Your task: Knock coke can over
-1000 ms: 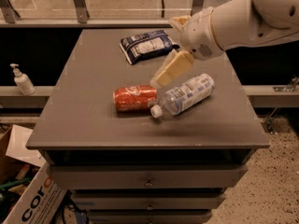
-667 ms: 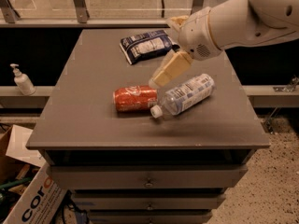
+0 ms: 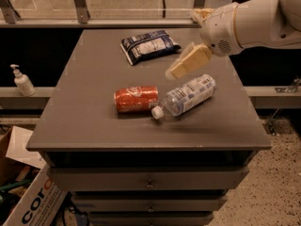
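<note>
The coke can point(image 3: 136, 99), red-orange with white script, lies on its side near the middle of the grey table top point(image 3: 89, 102). A clear plastic water bottle point(image 3: 188, 95) with a white cap lies just right of it, cap end next to the can. My gripper point(image 3: 178, 71), cream-coloured on a white arm, hangs above the table, to the upper right of the can and just over the bottle. It holds nothing that I can see and is apart from the can.
A dark blue and white snack bag point(image 3: 149, 46) lies at the back of the table. Drawers point(image 3: 148, 182) sit under the table top. A soap dispenser point(image 3: 22, 81) stands on a ledge at left. A cardboard box point(image 3: 30, 204) is on the floor at lower left.
My gripper has moved a little to the right and up, away from the can. The can, bottle and bag have not moved.
</note>
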`<state>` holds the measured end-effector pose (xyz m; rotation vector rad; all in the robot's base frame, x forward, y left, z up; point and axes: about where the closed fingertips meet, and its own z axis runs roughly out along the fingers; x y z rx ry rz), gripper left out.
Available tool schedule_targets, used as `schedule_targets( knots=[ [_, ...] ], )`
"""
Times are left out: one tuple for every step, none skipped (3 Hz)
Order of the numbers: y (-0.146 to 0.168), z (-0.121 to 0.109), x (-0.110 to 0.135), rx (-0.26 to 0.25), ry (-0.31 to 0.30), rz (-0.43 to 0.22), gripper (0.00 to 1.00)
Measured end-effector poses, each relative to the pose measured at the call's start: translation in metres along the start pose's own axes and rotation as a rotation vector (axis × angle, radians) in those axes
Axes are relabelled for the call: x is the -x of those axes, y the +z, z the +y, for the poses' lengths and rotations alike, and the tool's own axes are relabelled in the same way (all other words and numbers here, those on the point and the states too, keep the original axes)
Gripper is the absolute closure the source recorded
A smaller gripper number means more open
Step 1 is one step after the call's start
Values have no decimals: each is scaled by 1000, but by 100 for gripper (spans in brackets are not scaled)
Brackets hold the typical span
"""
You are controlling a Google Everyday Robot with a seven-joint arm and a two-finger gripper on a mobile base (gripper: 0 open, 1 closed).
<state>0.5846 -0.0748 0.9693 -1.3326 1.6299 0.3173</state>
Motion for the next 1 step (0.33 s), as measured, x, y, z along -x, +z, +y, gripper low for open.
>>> schedule_targets(
  knots=[
    [-1,0,0,-2,1,-1,0]
  ],
)
